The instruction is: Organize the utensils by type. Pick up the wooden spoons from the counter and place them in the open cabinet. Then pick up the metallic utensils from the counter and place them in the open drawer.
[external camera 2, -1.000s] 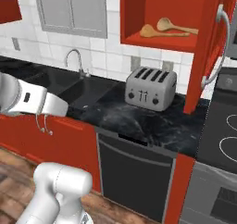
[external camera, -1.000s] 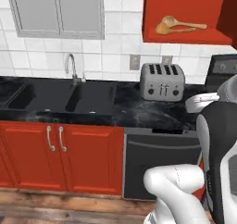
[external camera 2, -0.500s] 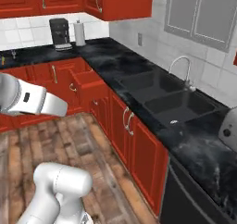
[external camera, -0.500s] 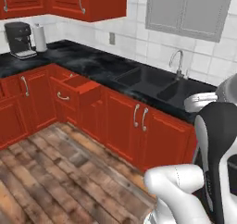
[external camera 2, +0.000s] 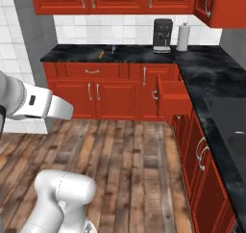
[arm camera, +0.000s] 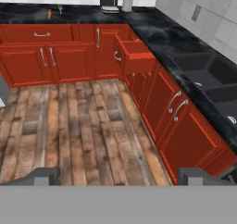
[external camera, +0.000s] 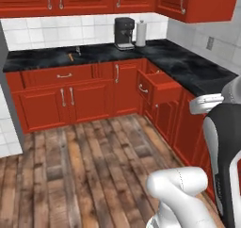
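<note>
Two small utensils lie on the far black counter (external camera: pixel 42 62), left of the coffee machine. One is orange-brown (external camera: pixel 70 57) (external camera 2: pixel 101 54) (arm camera: pixel 49 14). Beside it is a thin metallic utensil (external camera: pixel 78 50) (external camera 2: pixel 113 48) (arm camera: pixel 60 8); both are too small to tell their kind. The open drawer (external camera: pixel 157 83) (external camera 2: pixel 173 95) (arm camera: pixel 136 56) juts from the red cabinets near the corner. My gripper (arm camera: pixel 121 177) is open, fingertips wide apart with nothing between them, well above the wooden floor and far from counter and drawer. The wooden spoons and the open cabinet are out of view.
A black coffee machine (external camera: pixel 124 33) and a paper towel roll (external camera: pixel 140 33) stand in the counter's corner. The sink (arm camera: pixel 210 75) is set in the right-hand counter. Red base cabinets line both walls around the wooden floor (external camera: pixel 84 166). Closed red wall cabinets (external camera: pixel 84 1) hang above.
The whole picture has swung left with the camera, from the toaster and sink stretch to the corner counter with the open drawer. The jaws stay wide open.
</note>
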